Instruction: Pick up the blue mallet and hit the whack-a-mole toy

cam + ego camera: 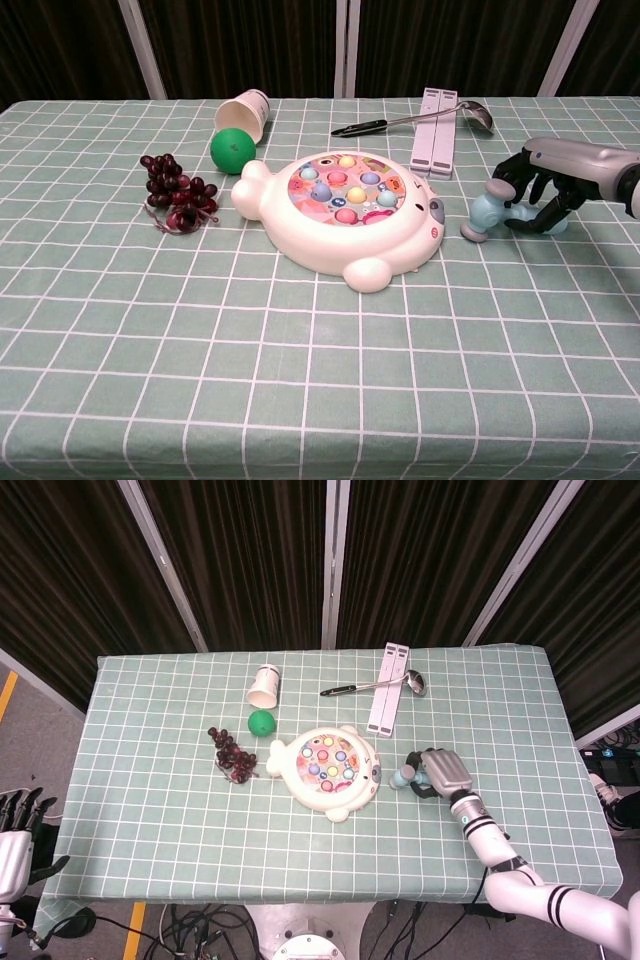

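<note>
The blue mallet [486, 211] lies on the checked cloth just right of the white whack-a-mole toy [345, 215], head toward the toy. My right hand [562, 172] is over its handle, dark fingers curled round it from above and thumb below. From the head view the mallet [402, 777] shows only its head; my right hand [441, 771] covers the handle. The toy [325, 761] sits mid-table with coloured pegs on top. My left hand [13, 842] hangs off the table's front left corner, fingers apart, holding nothing.
Dark grapes [176, 195], a green ball [231, 150] and a tipped paper cup [245, 110] lie left of the toy. Behind it are a ladle [410, 120] and a white strip [435, 130]. The table's right edge is near my right arm.
</note>
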`<state>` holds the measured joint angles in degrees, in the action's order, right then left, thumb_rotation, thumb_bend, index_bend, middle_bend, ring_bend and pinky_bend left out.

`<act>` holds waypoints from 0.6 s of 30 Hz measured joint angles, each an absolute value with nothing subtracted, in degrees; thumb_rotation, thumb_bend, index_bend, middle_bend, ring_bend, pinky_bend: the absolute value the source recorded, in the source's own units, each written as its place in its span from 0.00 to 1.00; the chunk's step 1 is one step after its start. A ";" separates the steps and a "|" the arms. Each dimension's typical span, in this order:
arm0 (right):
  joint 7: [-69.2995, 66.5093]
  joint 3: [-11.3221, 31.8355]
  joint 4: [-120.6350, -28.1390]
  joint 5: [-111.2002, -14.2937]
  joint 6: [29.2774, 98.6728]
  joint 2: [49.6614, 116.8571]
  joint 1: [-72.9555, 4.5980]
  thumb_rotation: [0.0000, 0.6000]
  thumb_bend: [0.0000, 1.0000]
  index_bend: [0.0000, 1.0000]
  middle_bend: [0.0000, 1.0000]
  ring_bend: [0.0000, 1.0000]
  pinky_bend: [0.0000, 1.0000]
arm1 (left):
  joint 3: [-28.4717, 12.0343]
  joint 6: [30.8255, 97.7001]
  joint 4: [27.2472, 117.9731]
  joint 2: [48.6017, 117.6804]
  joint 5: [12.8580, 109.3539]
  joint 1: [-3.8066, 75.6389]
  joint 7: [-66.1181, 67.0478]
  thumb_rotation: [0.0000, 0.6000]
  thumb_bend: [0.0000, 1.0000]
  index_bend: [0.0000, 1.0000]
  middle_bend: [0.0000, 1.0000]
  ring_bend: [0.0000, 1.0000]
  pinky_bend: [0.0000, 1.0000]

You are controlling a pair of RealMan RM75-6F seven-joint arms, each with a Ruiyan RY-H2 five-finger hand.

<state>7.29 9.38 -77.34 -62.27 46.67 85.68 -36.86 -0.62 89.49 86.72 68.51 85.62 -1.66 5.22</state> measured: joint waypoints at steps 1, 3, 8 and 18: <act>7.24 9.33 -77.31 -62.32 46.70 85.72 -36.87 1.00 0.28 0.46 0.45 0.33 0.36 | -0.63 89.49 86.70 68.51 85.59 -1.67 5.18 1.00 0.00 0.19 0.08 0.00 0.00; 7.18 9.25 -77.18 -62.42 46.78 85.79 -36.89 1.00 0.28 0.47 0.45 0.34 0.37 | -0.66 89.45 86.66 68.51 85.52 -1.68 5.14 1.00 0.00 0.19 0.08 0.00 0.00; 6.91 9.12 -76.66 -62.57 46.89 86.15 -36.97 1.00 0.29 0.48 0.47 0.36 0.40 | -0.63 89.35 86.52 68.55 85.48 -1.71 5.00 1.00 0.00 0.19 0.08 0.00 0.00; 5.94 9.03 -75.47 -63.35 47.34 86.85 -37.02 1.00 0.33 0.56 0.51 0.41 0.47 | -0.59 89.24 86.55 68.47 85.30 -1.84 4.89 1.00 0.00 0.19 0.08 0.00 0.00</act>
